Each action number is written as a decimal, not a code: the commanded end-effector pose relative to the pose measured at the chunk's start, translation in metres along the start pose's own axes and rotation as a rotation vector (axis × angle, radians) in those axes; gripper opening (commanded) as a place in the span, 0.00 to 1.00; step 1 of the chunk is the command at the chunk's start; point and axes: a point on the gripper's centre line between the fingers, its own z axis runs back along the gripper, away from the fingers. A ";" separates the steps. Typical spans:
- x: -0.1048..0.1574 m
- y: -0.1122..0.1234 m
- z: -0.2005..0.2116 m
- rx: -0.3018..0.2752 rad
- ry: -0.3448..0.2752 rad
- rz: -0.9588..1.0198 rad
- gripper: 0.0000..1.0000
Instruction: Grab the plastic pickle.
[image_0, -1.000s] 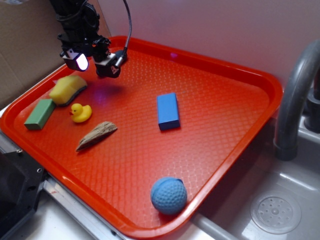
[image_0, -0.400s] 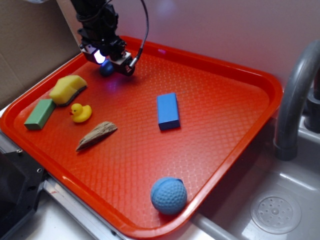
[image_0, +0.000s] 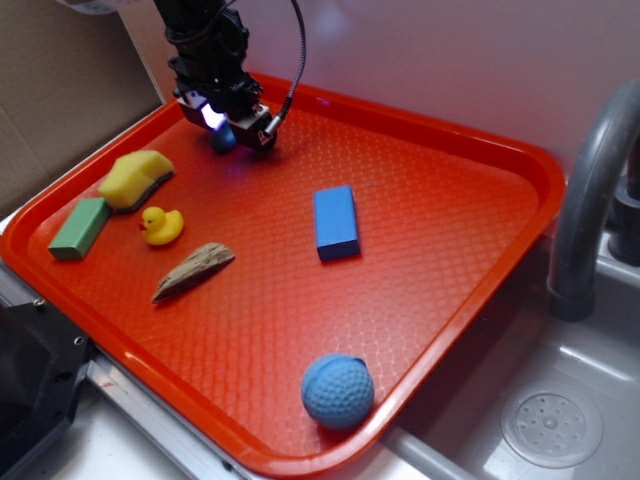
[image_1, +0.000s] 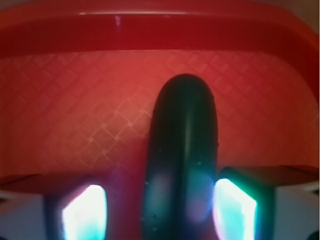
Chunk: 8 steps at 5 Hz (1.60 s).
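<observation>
The plastic pickle (image_0: 221, 139), a small dark blue-grey capsule, lies on the red tray (image_0: 450, 250) near its far left rim. My gripper (image_0: 229, 127) is lowered straight over it and covers most of it in the exterior view. From the wrist, the pickle (image_1: 182, 145) runs lengthwise between the two lit fingers, with the gripper (image_1: 160, 210) open. The left pad (image_1: 85, 212) stands clear of the pickle with red tray showing between. The right pad (image_1: 234, 207) is close against the pickle's side.
On the tray lie a blue block (image_0: 335, 222), a brown wood piece (image_0: 193, 270), a yellow duck (image_0: 161, 225), a yellow sponge (image_0: 135, 178), a green block (image_0: 80, 228) and a blue ball (image_0: 337, 391). The tray's far rim (image_1: 160, 30) rises just beyond the pickle. A grey faucet (image_0: 590, 200) stands at right.
My gripper has moved right and toward the tray's far rim, and has come down. The pickle now sits between its fingers.
</observation>
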 end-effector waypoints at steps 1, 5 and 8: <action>0.009 0.001 -0.002 0.012 -0.025 0.007 0.00; -0.038 -0.032 0.037 -0.071 0.026 0.055 0.00; -0.072 -0.090 0.183 -0.135 -0.095 0.015 0.00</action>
